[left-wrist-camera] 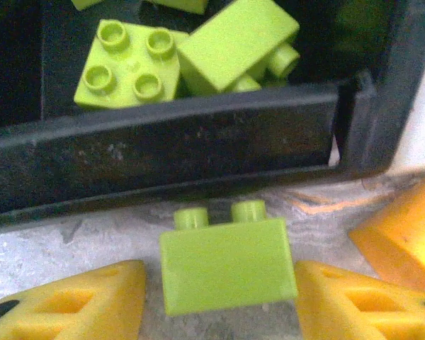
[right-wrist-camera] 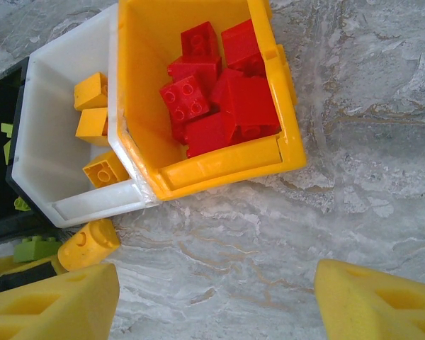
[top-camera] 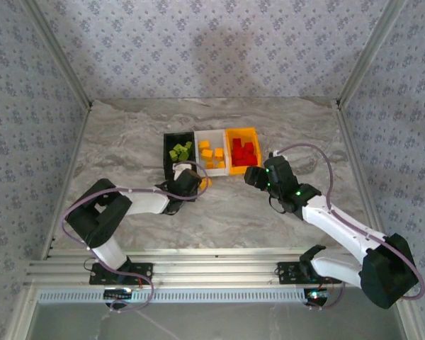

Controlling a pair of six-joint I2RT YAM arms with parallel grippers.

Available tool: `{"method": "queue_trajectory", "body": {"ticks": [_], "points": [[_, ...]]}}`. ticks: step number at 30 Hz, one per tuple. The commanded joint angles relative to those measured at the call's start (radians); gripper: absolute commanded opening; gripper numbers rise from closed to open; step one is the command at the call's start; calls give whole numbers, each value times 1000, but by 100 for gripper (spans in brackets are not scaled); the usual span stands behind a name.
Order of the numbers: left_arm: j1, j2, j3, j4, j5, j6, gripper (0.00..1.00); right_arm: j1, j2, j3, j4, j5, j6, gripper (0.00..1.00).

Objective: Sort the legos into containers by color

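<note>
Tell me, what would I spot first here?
In a row on the table stand the black bin with green bricks, the white bin with yellow bricks, and the orange bin with red bricks. A loose green brick sits before the black bin, between the fingers of the left gripper.

Grey-veined marble-look table top (top-camera: 127,134), walls (top-camera: 219,42) in pale wallpaper with small floral motifs, slanted metal corner posts (top-camera: 57,53), ribbed aluminium rail (top-camera: 212,273) along the near edge

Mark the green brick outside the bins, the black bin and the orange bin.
green brick (left-wrist-camera: 227,265), left wrist view, flat side face
black bin (left-wrist-camera: 170,142), left wrist view, near wall
orange bin (right-wrist-camera: 219,166), right wrist view, near rim
</note>
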Motion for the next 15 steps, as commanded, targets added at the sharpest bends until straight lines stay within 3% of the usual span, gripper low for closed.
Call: {"method": "queue_trajectory", "body": {"ticks": [1,9,15], "points": [[15,43,7,82,-28,19,52,1,-13,12,-11,13,-7,75],[6,8,-35,99,-23,6,33,0,-3,12,-6,13,-5,75],[-38,-157,-87,16,-11,-33,26,-1,-3,13,-10,12,-4,75]]}}
